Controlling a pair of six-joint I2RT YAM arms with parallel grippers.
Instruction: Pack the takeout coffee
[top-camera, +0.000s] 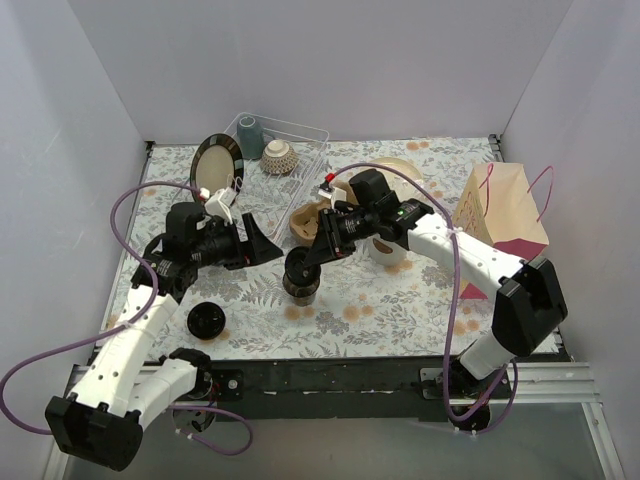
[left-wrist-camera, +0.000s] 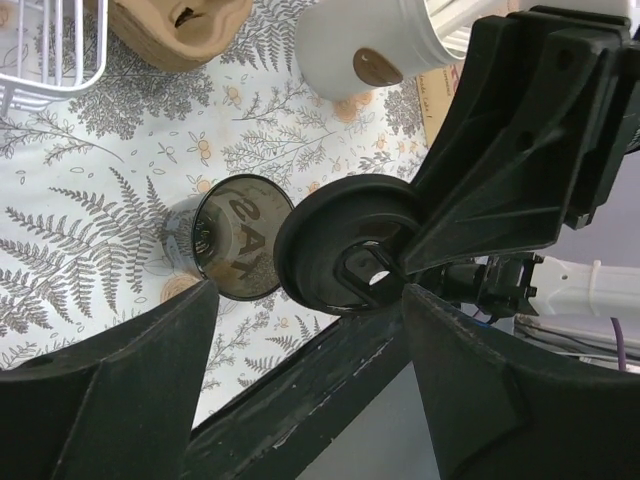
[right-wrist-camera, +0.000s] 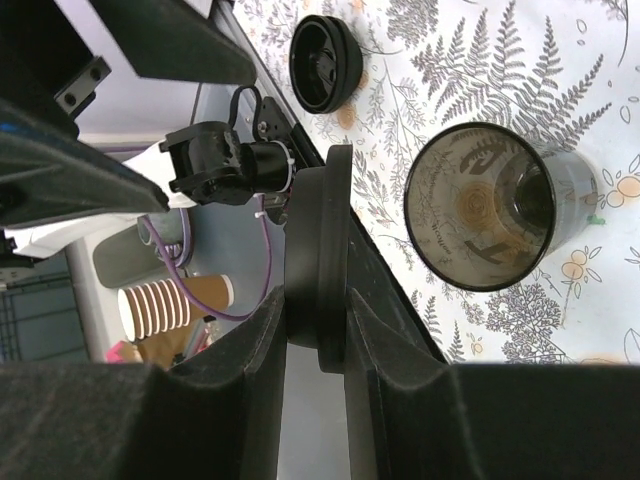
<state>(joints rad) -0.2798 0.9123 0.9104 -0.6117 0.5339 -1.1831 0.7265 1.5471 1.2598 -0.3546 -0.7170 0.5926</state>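
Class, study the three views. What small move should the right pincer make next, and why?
Probably ease the right pincer sideways until its black lid is centred over the dark cup. The cup's mouth stands open, and the gripped lid hangs beside the rim, not above it, so it seems unready to press down.

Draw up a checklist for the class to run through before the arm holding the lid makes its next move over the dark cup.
1. Grip: the right gripper is shut on the black lid: ok.
2. Target: the dark cup stands upright with its mouth open: ok.
3. Alignment: black lid centred over the cup mouth: not ok; both wrist views show it off to one side.
4. Other arm: the left gripper is open and holds nothing: ok.
5. Clutter: the loose lid lies apart from the dark cup: ok.
6. Tilt: black lid level with the rim: cannot tell.
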